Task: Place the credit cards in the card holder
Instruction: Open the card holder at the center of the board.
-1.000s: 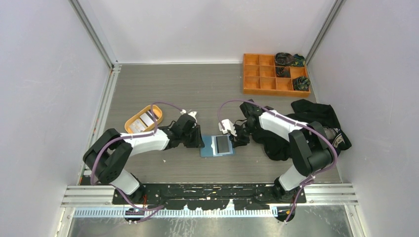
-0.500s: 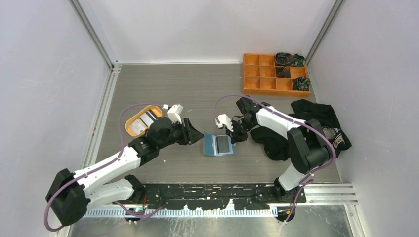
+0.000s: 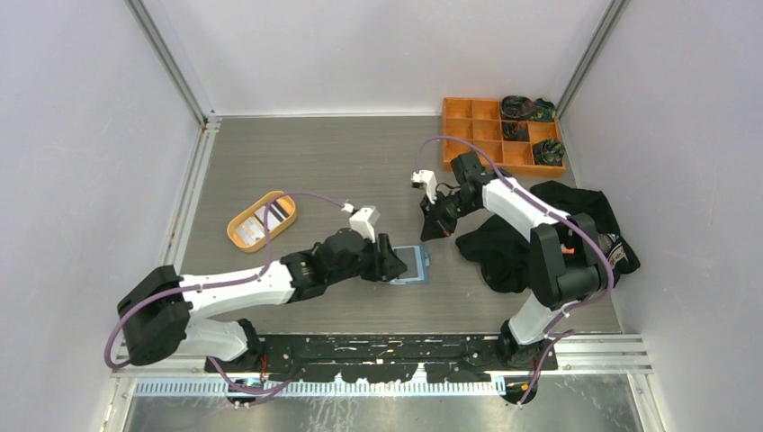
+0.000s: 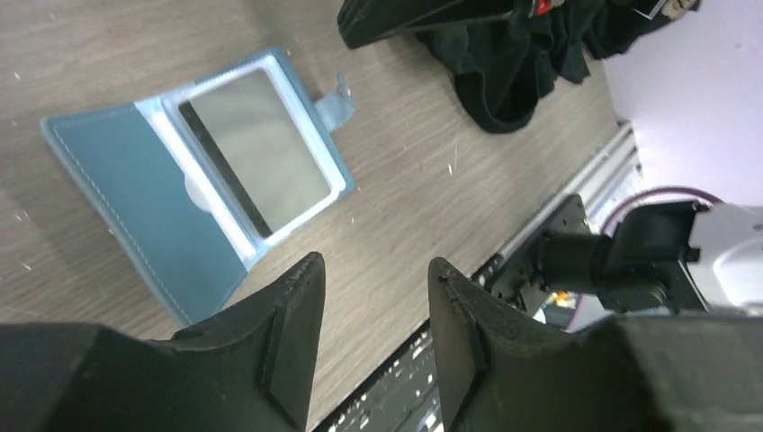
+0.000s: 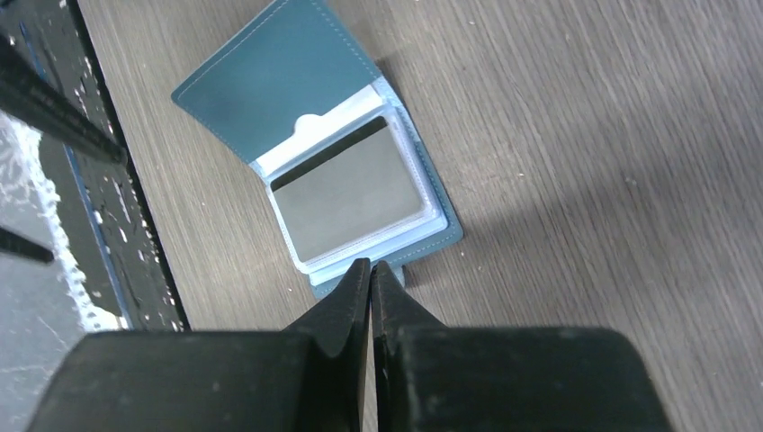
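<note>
Left gripper (image 4: 376, 267): fingers parted, nothing held, hung beside the open holder (image 4: 108, 171). Right gripper (image 5: 367, 268): pinched closed, empty, raised near the holder's tab side. Holder is laid flat on the table (image 3: 360, 162), with a grey striped card (image 5: 346, 193) seen in its clear pocket. Black cloth (image 3: 540, 225) is piled under the right arm. More cards (image 3: 270, 216) are kept in the tray (image 3: 231, 236) at left. Box (image 3: 486, 167) is set far right.
</note>
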Tool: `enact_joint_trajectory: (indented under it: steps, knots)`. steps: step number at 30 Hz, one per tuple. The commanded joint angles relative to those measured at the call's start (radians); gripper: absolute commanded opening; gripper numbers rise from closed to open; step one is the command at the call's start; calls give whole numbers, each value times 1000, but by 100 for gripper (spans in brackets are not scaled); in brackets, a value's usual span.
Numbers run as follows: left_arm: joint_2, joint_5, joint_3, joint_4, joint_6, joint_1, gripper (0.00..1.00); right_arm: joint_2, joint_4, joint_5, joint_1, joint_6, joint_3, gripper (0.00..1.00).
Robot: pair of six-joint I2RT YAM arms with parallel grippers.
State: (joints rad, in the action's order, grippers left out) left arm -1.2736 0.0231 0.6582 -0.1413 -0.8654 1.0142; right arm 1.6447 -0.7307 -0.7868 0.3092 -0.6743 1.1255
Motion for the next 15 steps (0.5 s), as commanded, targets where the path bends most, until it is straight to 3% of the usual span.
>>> enact_joint_trajectory:
  steps: [1,4,9,15]
  knots:
    - [-71,274,107,101,67,37,49,21,35,5,-10,189,51,9]
    - [-148,322,156,136,7,39,52,32,47,34,-12,235,60,9]
    - [-274,461,297,342,-89,69,57,41,51,66,-18,265,70,9]
    - [-391,503,446,521,-165,91,60,39,53,79,-29,285,77,9]
